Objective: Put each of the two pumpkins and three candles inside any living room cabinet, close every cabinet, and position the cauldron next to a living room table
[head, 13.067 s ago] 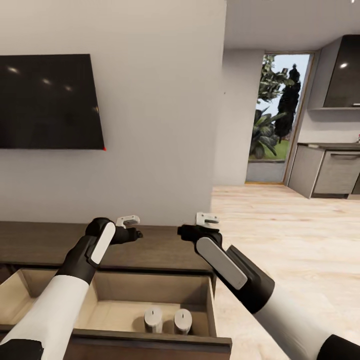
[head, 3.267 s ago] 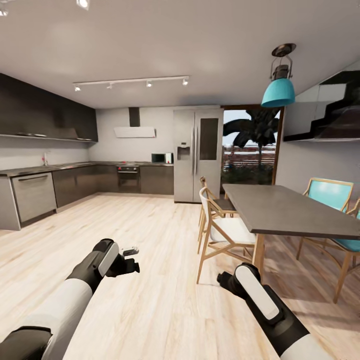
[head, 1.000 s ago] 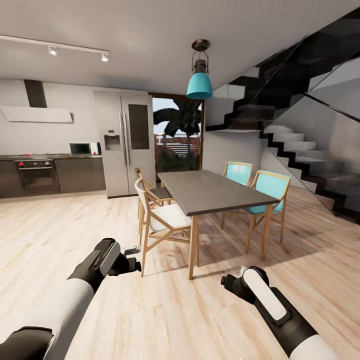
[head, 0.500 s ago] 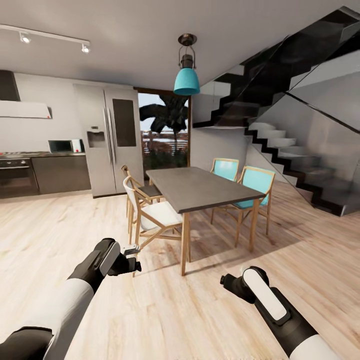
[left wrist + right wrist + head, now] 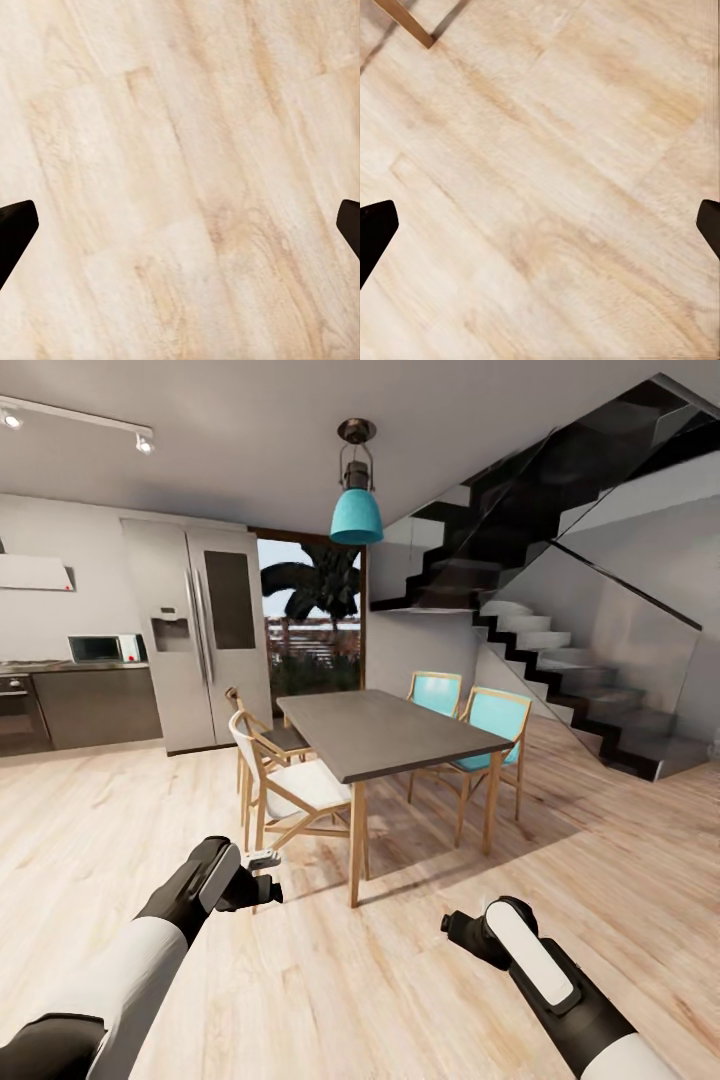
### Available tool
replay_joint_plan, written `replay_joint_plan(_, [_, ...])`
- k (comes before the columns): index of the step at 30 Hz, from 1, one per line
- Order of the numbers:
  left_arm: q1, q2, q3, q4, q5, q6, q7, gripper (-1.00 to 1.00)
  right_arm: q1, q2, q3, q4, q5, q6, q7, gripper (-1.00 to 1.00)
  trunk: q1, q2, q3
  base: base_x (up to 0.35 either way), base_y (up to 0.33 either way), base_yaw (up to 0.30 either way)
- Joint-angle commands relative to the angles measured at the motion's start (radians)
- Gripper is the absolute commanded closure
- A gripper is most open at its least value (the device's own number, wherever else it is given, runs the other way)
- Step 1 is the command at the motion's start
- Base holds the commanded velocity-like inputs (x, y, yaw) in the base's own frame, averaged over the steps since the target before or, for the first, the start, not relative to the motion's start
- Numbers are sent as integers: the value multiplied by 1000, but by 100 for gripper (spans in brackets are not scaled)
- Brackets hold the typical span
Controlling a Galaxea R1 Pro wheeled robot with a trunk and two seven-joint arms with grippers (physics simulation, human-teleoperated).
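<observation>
A dining table (image 5: 385,735) stands at the middle of the room on the wooden floor (image 5: 330,980); two chairs (image 5: 285,785) sit at its left side, two more (image 5: 480,725) at its far right side; a pendant lamp (image 5: 356,510) hangs above it. Far left of the table stands a fridge (image 5: 200,635), with a kitchen counter (image 5: 85,705) further left; a staircase (image 5: 580,670) rises at the right; a glass door (image 5: 310,615) lies behind the table.

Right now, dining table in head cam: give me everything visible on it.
The dining table has a flat, dark grey rectangular top on slim light-wood legs. It stands upright on the pale wood floor, its top bare. A white-seated wooden chair is tucked in on one long side; two teal chairs stand along the other. A teal pendant lamp hangs overhead.
</observation>
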Motion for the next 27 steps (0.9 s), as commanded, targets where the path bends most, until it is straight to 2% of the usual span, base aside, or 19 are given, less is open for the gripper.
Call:
replay_joint_plan(1, [-1,1,-6,-1,11,2,9,-100,1,-1,2,-1,-6,2,-8,-100,0,-1,-1,0,0,-9])
replay_joint_plan(10, [-1,0,-6,-2,11,2,9,-100,6,5,2,-1,-11,-1,-5,-100,0,-1,1,106,88,-42])
replay_joint_plan(17, [-1,0,-6,-3,11,2,9,-100,6,4,2,-1,-15,-1,-5,-100,0,-1,8,200,165,-228])
replay_joint_plan(27, [-1,1,-6,-3,11,2,9,-100,6,3,2,1,-16,-2,-5,-100,0,-1,17,24,20,-264])
